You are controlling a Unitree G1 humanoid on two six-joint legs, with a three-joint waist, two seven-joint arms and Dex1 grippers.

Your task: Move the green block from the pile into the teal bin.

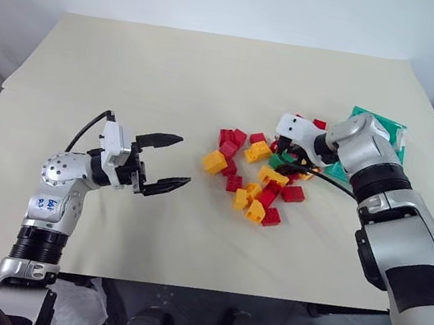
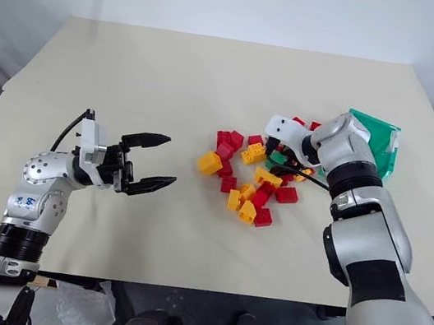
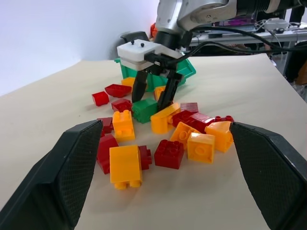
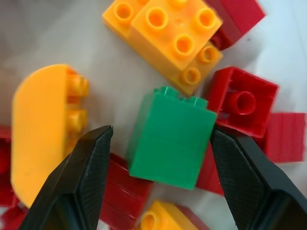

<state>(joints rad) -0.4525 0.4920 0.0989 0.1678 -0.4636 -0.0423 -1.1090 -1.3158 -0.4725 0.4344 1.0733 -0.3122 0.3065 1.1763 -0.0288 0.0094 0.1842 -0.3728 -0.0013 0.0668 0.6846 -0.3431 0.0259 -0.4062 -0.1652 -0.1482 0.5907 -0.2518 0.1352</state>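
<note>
A cream table (image 1: 132, 73) holds the teal bin (image 1: 389, 129) at its far right edge, and the pile (image 1: 252, 177) of red and yellow-orange bricks just beside it. Your right gripper (image 3: 152, 96) points down into the pile, jaws open and straddling the green block (image 4: 170, 139), not yet squeezing. You are at the grasp step: close, then lift clear toward the bin. Your left gripper (image 1: 165, 161) hovers wide open, empty, well left of the pile.

green block (image 4: 170, 141) hemmed by red and orange bricks (image 4: 180, 36); bare bench (image 1: 132, 73) open left of pile (image 1: 252, 177).
</note>
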